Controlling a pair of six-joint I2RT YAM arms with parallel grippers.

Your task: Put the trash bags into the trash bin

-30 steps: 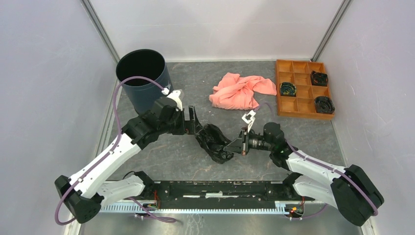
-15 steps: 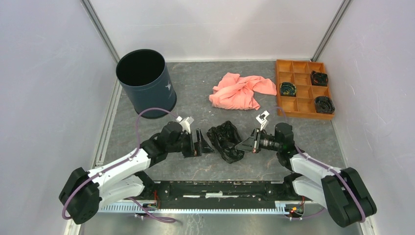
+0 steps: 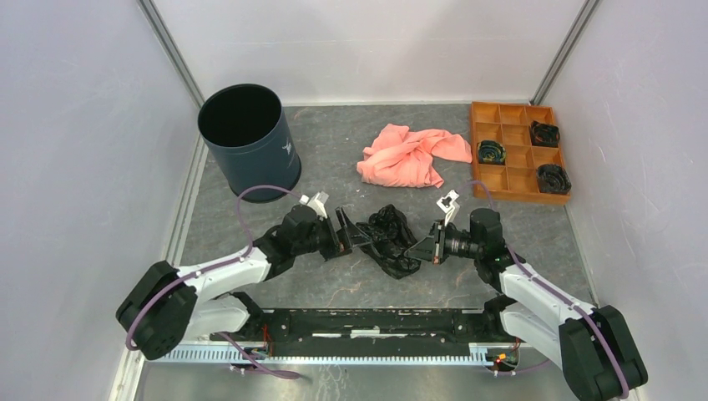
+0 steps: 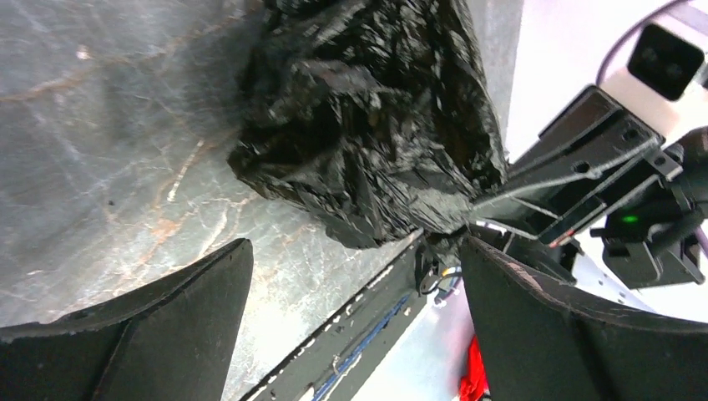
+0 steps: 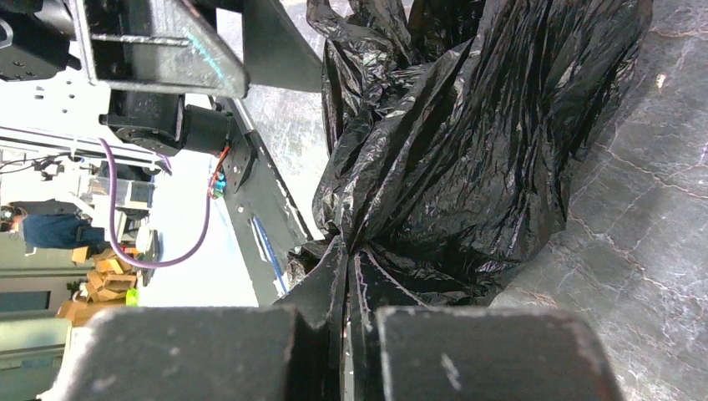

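Top external view: the black bag [image 3: 388, 238] lies crumpled on the bench [image 3: 334, 142] near the front, between the two arms. The left gripper [image 3: 351, 234] is at its left edge and the right gripper [image 3: 415, 251] at its right edge. The dark blue bin [image 3: 259, 163] stands upright at the far left, well apart from the bag, and nothing shows inside it. A pink cloth [image 3: 409, 156] lies behind the bag, and an orange tray [image 3: 516, 197] sits at the far right.

Left wrist view: this gripper is spread wide. Its two fingers [image 4: 167, 317] frame the lower corners, and the bag sits just ahead of the tips, not between them. The other gripper shows beyond the bag.

Right wrist view: this gripper is pressed together, pinching a gathered fold at the bag's lower edge. The rest of the plastic fans out from the pinch and rests on the bench.

The step in hand looks like getting a hold on the bag, with one side gripped and the other not. Next, the left gripper would probably need to push forward until plastic sits between its fingers, then close. After that, both arms could lift the bag clear and carry it left to the bin's mouth. The thin plastic may slip or trail.
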